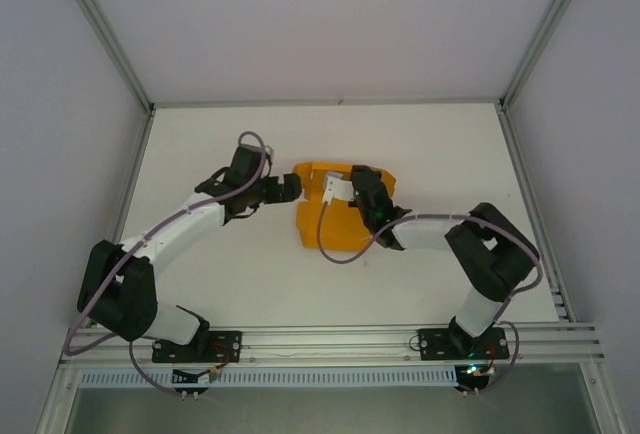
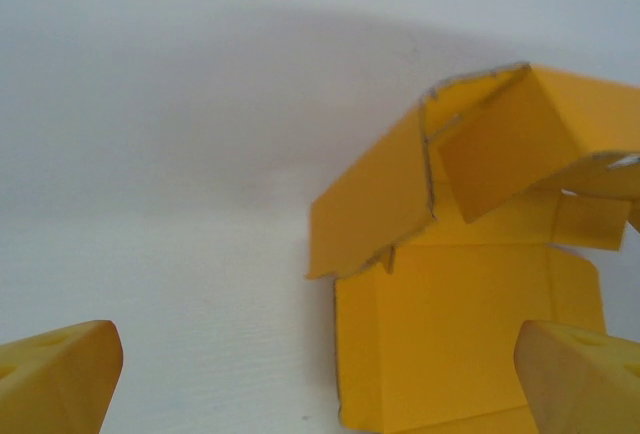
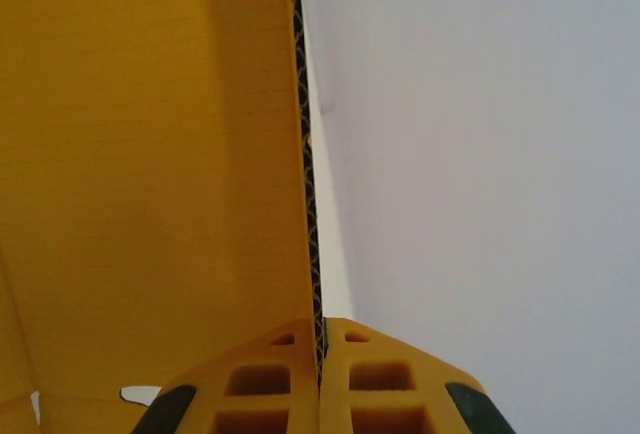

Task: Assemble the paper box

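Lightly built card, one panel pinched

The paper box (image 1: 338, 224) lies partly folded on the white table (image 1: 430, 154), between the two arms, with its base flat and some flaps raised at the far end. The right gripper (image 3: 320, 374) has its jaws pressed together on the edge of one upright panel. The fluted core shows along that edge, so this is thin corrugated card. I judge it very light, and stiff only across each panel. It will probably hinge readily at the score lines, crease if squeezed mid-panel, and slide on the smooth table unless something pins it. The left gripper (image 1: 290, 189) hovers just beside the box's far left corner with its jaws wide apart, holding nothing. Its wrist view has a leaning side wall ahead. The best holds look to be panel edges close to a fold, taken flat between the pads, while the other arm steadies the base.
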Robot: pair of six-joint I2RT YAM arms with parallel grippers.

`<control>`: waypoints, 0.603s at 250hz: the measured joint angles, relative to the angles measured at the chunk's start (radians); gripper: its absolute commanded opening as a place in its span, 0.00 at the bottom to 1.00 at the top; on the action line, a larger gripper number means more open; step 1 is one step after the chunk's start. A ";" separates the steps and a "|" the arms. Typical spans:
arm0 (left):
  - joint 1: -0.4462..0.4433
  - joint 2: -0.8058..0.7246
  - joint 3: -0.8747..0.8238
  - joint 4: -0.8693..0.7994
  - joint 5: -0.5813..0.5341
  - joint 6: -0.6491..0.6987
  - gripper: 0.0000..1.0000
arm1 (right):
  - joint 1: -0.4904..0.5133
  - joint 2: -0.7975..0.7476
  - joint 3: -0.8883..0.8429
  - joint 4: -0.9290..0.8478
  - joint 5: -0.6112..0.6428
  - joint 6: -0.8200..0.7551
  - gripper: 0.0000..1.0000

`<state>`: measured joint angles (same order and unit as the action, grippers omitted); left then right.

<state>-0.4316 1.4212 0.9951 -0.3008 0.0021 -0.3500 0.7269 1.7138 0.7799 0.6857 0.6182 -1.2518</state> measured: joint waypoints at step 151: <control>0.204 0.387 0.089 0.169 0.074 -0.044 0.85 | 0.014 0.257 -0.042 0.503 0.056 -0.275 0.00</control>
<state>-0.2272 1.8084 1.0840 -0.1318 0.0761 -0.3943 0.7414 1.9705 0.7383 1.1889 0.6739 -1.5265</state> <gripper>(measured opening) 0.902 0.047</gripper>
